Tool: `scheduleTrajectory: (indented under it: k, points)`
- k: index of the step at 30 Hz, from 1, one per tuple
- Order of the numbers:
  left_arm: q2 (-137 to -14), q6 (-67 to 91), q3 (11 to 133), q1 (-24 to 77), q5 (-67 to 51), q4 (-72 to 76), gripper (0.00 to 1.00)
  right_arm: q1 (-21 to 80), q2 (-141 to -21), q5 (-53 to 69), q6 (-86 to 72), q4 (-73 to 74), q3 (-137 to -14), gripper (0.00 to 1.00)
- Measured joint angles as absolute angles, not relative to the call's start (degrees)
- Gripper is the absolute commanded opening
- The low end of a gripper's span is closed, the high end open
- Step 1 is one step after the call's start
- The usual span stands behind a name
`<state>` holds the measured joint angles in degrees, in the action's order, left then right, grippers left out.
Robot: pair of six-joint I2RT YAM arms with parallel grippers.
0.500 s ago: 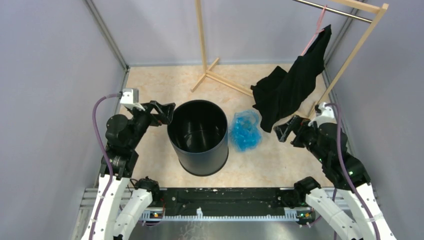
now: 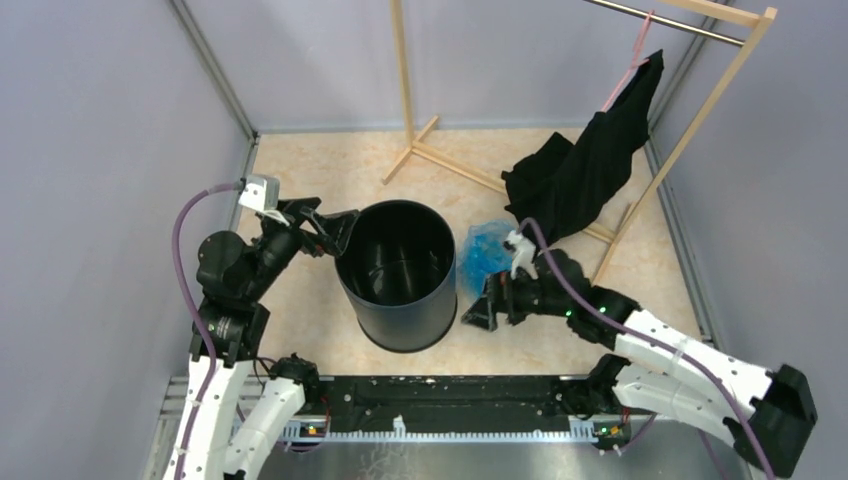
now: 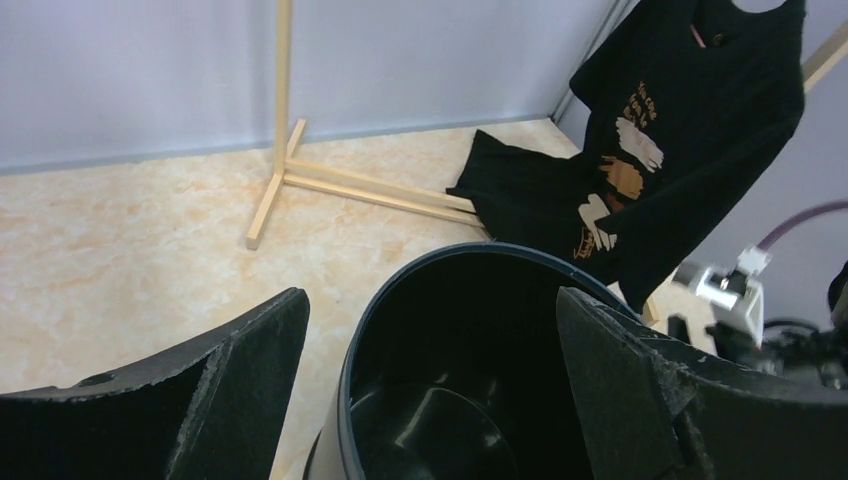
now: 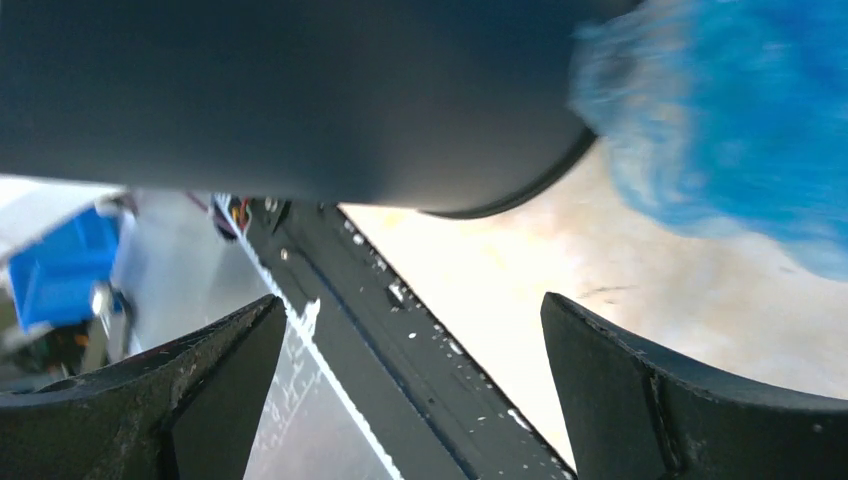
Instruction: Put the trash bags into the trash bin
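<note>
The right gripper [image 2: 478,316] had swung in from near the black shirt [image 2: 580,180] and sat low beside the bin [image 2: 398,318], jaws wide and empty. It was just short of the trash bags [image 2: 484,252], which lay ungrasped on the table [image 2: 320,170]. The left gripper [image 2: 335,228] hovered wide at the bin's rim.

Trash bags [image 2: 484,250] half behind the right arm [image 2: 645,332], blurred up close; trash bin [image 3: 455,310] base cropped below

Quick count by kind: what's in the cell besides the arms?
Blue trash-bag bundle: 1 (cannot tell how many bags are in it)
Black trash bin: 1
Wooden rack: 1
Black garment: 1
Pink hanger: 1
Total: 5
</note>
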<state>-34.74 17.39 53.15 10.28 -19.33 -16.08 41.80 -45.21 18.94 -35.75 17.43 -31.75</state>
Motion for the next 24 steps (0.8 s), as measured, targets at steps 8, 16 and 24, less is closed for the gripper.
scheduleTrajectory:
  k: [8,16,24]
  points:
    - [-44.14,19.81,58.24,10.31,-25.41,-5.10,1.00,56.12,-55.24,11.11,-37.63,4.62,-31.09,0.99]
    - [-53.54,22.81,62.83,10.46,-28.53,5.30,1.00,56.07,-57.87,2.61,-37.67,1.56,-30.70,0.99]
    - [-52.66,22.33,57.25,10.87,-32.18,8.40,1.00,55.96,-62.54,2.48,-37.91,-11.97,-28.95,0.97]
